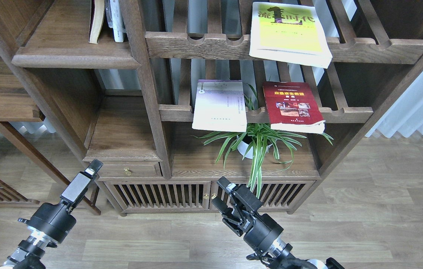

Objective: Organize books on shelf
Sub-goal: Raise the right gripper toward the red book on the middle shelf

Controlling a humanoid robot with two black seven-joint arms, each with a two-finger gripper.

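Note:
Three books lie flat on slatted racks. The yellow-green book [290, 33] is on the upper rack. The lavender-white book [220, 106] and the dark red book [293, 106] are on the lower rack, overhanging its front rail. The solid shelf [73, 59] with the moulded front edge is at the upper left. My left gripper [91, 169] is low at the left, seen side-on, so its fingers cannot be told apart. My right gripper [221, 193] is open and empty in front of the cabinet doors. Both grippers are far below the books.
A potted spider plant [256, 144] stands under the lower rack, its leaves reaching between the two books. A few upright books [108, 18] stand on the solid shelf. Below are a small drawer [128, 171] and slatted cabinet doors [159, 194]. A white curtain [420, 104] hangs at the right.

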